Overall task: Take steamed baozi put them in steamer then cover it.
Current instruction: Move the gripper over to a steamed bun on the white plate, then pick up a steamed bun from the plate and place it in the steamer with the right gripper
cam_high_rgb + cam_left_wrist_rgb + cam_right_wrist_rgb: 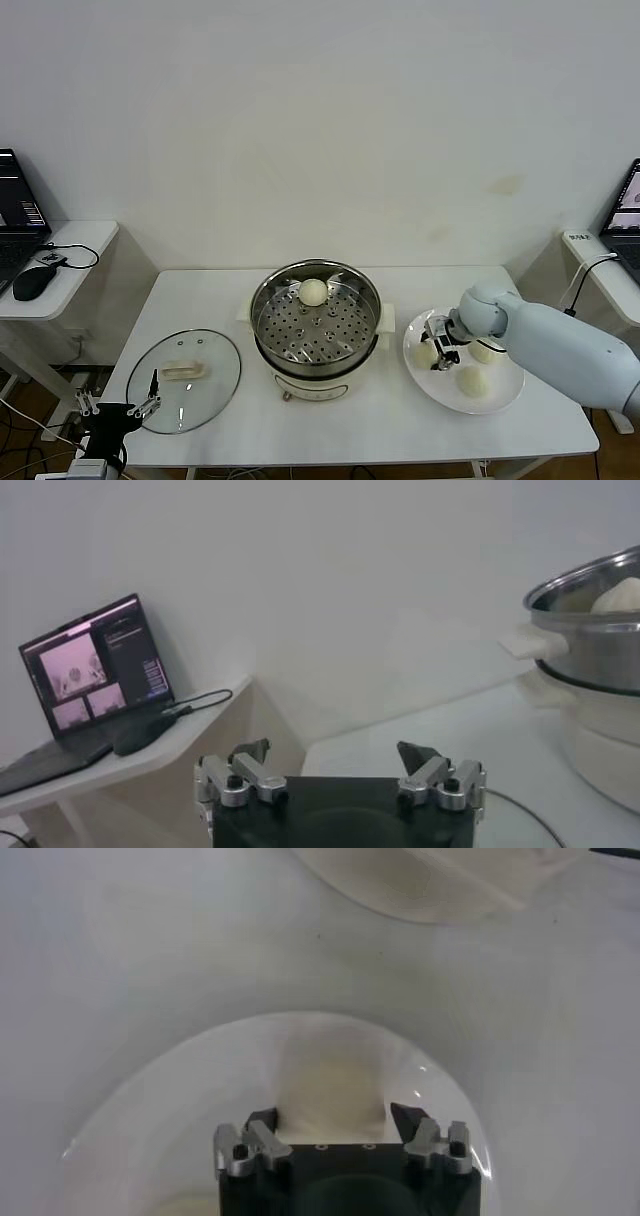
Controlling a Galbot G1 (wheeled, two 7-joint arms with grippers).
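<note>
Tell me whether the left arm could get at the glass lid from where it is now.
Probably yes. The left pincer hangs open at the table's front left corner, right beside the glass lid, whose cream handle faces up with nothing on it. The right pincer is far off, over the plate.

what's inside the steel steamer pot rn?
Inside the round shiny steel steamer pot: a perforated steel tray carrying one cream-white bun near the far rim. Beneath the tray is hidden.
</note>
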